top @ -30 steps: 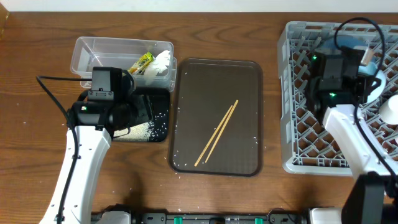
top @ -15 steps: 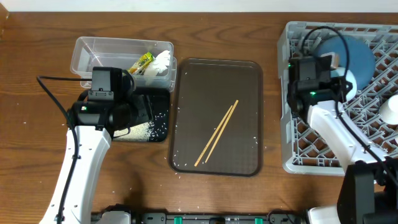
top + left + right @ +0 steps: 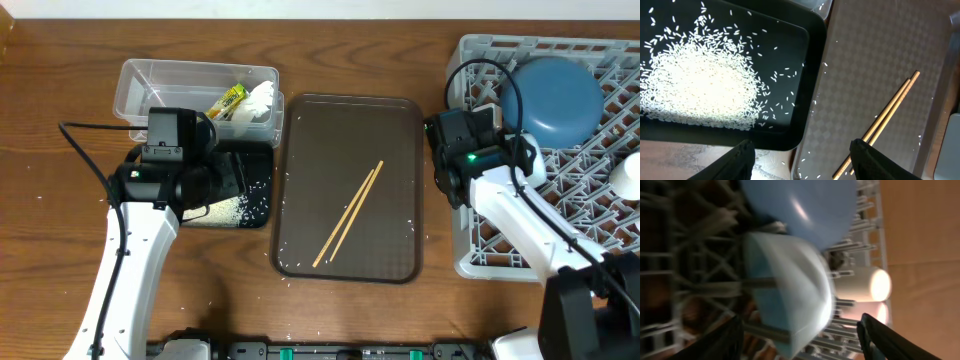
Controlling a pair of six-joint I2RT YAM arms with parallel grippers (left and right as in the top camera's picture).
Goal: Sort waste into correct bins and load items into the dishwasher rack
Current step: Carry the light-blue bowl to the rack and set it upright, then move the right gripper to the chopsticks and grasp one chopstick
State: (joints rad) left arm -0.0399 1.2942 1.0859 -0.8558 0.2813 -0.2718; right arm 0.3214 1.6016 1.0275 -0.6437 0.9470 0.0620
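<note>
A pair of wooden chopsticks (image 3: 350, 213) (image 3: 890, 115) lies slantwise on the brown serving tray (image 3: 300, 150). Loose rice (image 3: 700, 90) is heaped in the black tray (image 3: 257, 215) (image 3: 807, 90). The clear tub (image 3: 140, 75) holds the green-and-yellow wrapper (image 3: 228, 100) and the white napkin (image 3: 260, 100). In the grey rack (image 3: 480, 255) stand the dark-blue plate (image 3: 555, 95) (image 3: 805, 205), the light-blue bowl (image 3: 790, 290) and two white cups (image 3: 862, 284). My left gripper (image 3: 805, 162) hangs open over the black tray's corner. My right gripper (image 3: 800, 347) is open, its fingers clear of the bowl on both sides.
Stray rice grains dot the brown tray and the wooden table around it. The rack's left wall stands close to the brown tray's right edge, and my right wrist (image 3: 465, 150) hovers over that wall. The tub sits behind the black tray at the left.
My right gripper has opened and drawn back to the left across the rack, uncovering the blue plate. The left arm has not moved.
</note>
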